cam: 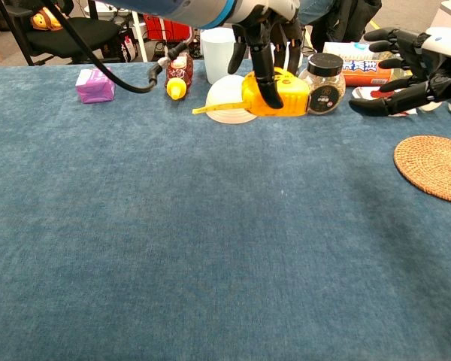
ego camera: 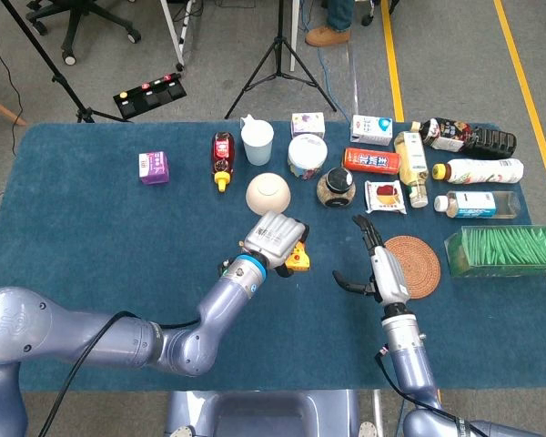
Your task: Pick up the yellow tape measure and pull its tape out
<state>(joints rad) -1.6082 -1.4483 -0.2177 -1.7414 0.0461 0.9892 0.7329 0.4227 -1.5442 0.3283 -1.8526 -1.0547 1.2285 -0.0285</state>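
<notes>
Your left hand (cam: 267, 45) holds the tape measure (cam: 276, 92) and your spread, empty right hand (cam: 406, 64) at three o'clock could miss the tape tip (cam: 198, 111) at nine o'clock.

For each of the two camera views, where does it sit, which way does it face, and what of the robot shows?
Head view: high above the near table edge, looking steeply down; both arms, left hand gripping the yellow tape measure, right hand empty, fingers apart.
Chest view: above the table, looking forward and down across the cloth; only the hands and left wrist.
Shared: both hands, tape measure, woven coaster, white bowl.
</notes>
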